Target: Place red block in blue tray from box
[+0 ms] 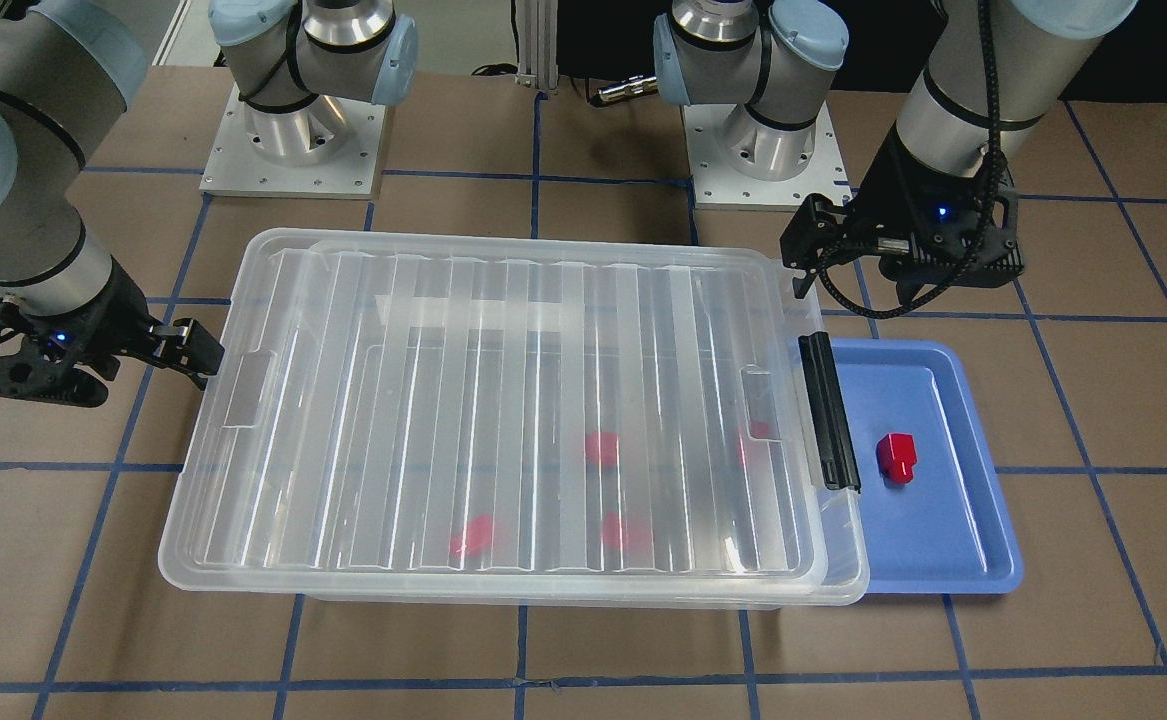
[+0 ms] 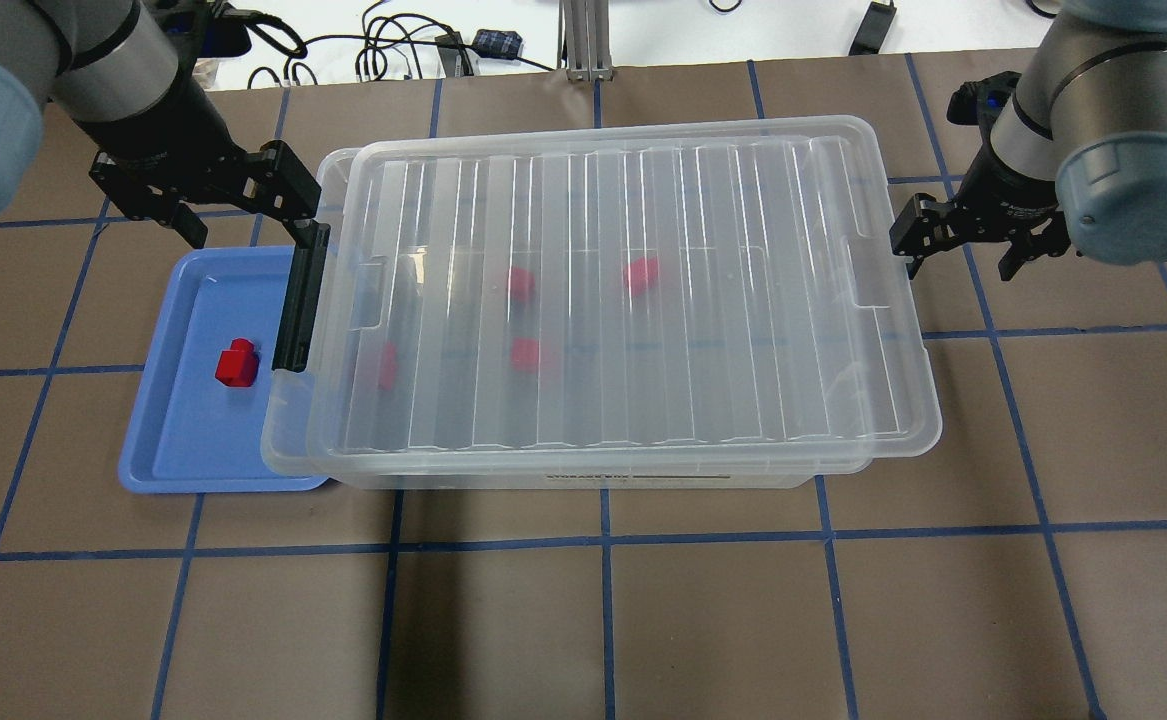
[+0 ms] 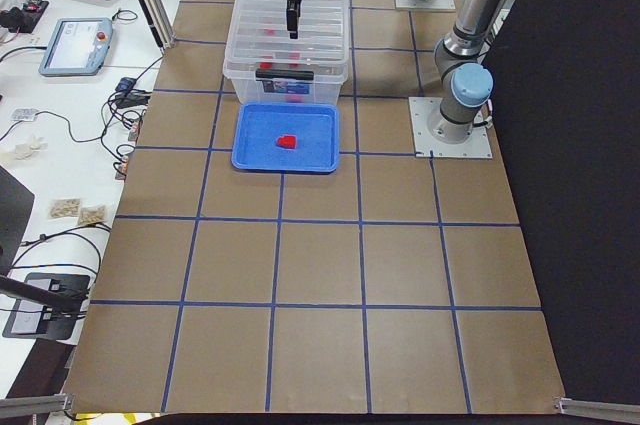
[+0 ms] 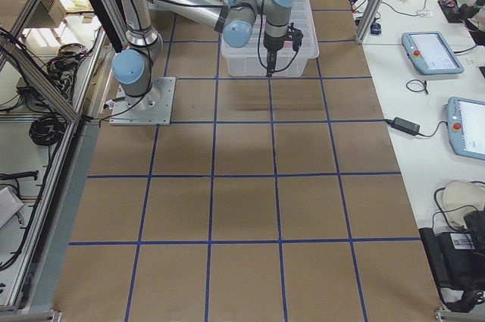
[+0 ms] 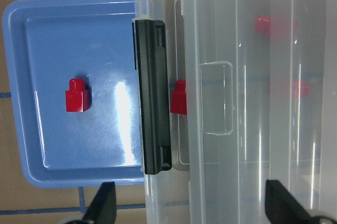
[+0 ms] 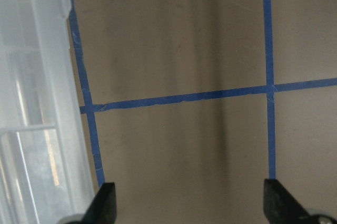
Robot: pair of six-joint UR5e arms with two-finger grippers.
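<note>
One red block [image 2: 237, 363] lies in the blue tray [image 2: 183, 440], clear of the rim and near the middle. From my remote station, that part of the job looks done. The ribbed lid [image 2: 643, 350] rests on the box, a little off the box's outline, with the black latch bar [image 2: 298, 300] at the tray end. I cannot tell whether it is fastened. The other red blocks [image 2: 526, 353], four of them, show as blurred shapes through the lid.

The left gripper [image 2: 246, 228] hangs above the far corner where the tray meets the box. Its jaws are spread wide and hold nothing. In the wrist view one fingertip is over the tray side and the other over the lid. The right gripper [image 2: 958, 258] hovers just off the opposite end of the box, over bare table [image 2: 1043, 420], equally wide and empty.

I judge the block to be light, rigid moulded plastic, smooth enough to slip under a glancing pinch but not fragile. If I have to take it up again, I would close on the two flat sides of the squarish body rather than the narrower stub. I would also bring the jaws well in first, as the present spread far exceeds the piece.
</note>
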